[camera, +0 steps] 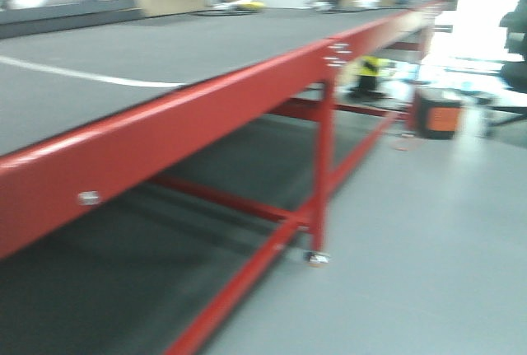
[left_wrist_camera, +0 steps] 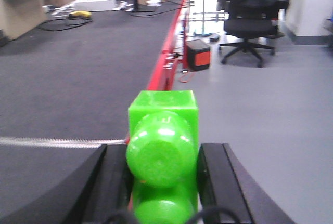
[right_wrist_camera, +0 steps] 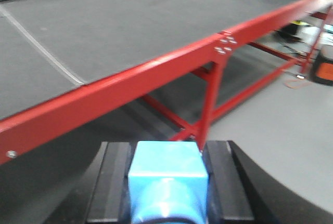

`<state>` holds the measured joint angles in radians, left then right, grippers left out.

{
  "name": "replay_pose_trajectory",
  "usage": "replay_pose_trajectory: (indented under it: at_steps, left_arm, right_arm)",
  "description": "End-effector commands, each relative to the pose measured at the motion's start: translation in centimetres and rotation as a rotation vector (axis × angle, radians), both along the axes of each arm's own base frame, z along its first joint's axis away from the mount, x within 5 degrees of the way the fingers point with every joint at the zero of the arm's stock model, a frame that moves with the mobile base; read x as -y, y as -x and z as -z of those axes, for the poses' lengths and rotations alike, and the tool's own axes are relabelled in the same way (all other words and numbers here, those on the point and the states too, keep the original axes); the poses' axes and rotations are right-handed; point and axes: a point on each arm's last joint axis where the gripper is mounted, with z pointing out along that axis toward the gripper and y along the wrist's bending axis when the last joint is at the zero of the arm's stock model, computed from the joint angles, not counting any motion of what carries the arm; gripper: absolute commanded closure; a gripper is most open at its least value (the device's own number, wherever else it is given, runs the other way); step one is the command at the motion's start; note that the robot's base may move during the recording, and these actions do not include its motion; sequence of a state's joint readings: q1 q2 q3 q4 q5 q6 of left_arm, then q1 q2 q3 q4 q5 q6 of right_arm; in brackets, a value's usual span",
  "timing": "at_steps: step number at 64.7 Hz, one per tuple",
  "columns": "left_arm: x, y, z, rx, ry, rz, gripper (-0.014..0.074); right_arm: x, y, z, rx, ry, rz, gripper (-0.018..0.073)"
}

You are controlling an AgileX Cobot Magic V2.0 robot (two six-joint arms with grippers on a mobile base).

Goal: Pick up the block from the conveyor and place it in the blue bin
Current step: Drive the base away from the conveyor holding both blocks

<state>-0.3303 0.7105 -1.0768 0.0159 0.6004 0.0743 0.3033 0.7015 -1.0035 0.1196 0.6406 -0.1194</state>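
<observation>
Green block [left_wrist_camera: 162, 130] is being clamped between the fingers [left_wrist_camera: 214, 177] of the left gripper [left_wrist_camera: 162, 168], in line with the edge of the conveyor [left_wrist_camera: 78, 78].
Blue block [right_wrist_camera: 167, 169] is being held the same way in the right gripper [right_wrist_camera: 167, 180], lower than the belt, facing the red side rail [right_wrist_camera: 119, 86]; a red frame leg [right_wrist_camera: 210, 99] is standing directly ahead. A pale seam [camera: 82, 75] is being logged across the belt. An office chair [left_wrist_camera: 250, 21] and a black-and-orange box [left_wrist_camera: 197, 55] are occupying the grey floor [left_wrist_camera: 270, 120]; cardboard boxes [left_wrist_camera: 23, 8] are sitting far left.

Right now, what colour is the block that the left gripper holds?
Bright green; the block in the left gripper shows best in the left wrist view.
</observation>
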Motion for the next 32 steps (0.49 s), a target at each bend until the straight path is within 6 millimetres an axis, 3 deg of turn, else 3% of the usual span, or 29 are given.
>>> replay_pose_trajectory:
  at_steps: [1, 32]
  left_arm:
    - [0.01, 0.19, -0.24, 0.018, 0.016, 0.006, 0.0707]
    - [0.01, 0.19, -0.24, 0.018, 0.016, 0.006, 0.0707]
  right_arm:
    - [0.05, -0.01, -0.12, 0.023, 0.001, 0.004, 0.0709]
    - [0.05, -0.01, -0.12, 0.023, 0.001, 0.004, 0.0709]
